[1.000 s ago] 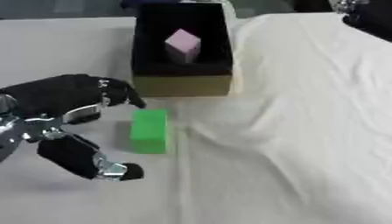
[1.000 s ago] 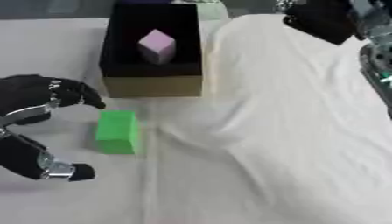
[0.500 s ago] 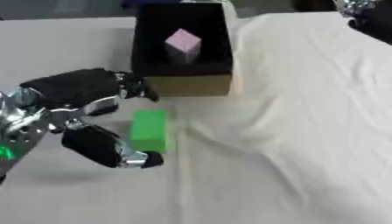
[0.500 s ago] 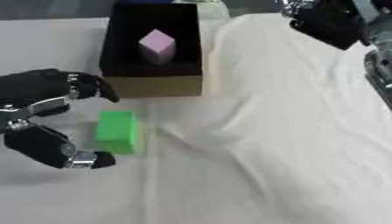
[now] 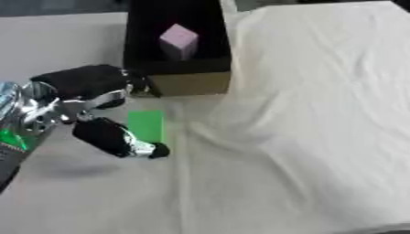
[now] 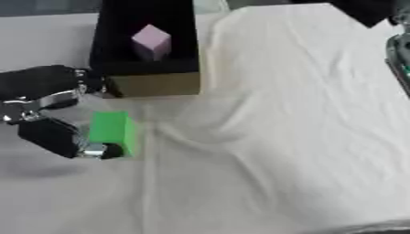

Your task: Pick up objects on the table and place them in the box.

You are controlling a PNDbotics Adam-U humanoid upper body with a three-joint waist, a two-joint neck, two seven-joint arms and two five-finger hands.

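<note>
left hand (image 5: pixel 92 107) open wide, above green block (image 6: pixel 110 130), not yet clamped | risk: thumb nudges block askew on wrinkled cloth (image 5: pixel 304 119)

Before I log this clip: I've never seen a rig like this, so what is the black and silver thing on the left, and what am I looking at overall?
That is the robot's left hand, black with silver joints, on a person-sized humanoid upper body driven by a person. Both pictures come from a stereo camera in its head, looking down at a table under a wrinkled white cloth. The hand's open fingers and thumb hover over a green block lying on the cloth; they do not grip it yet. Beyond stands a black box with a pink block inside. The robot's right hand is partly visible at the top right edge of one picture.
</note>
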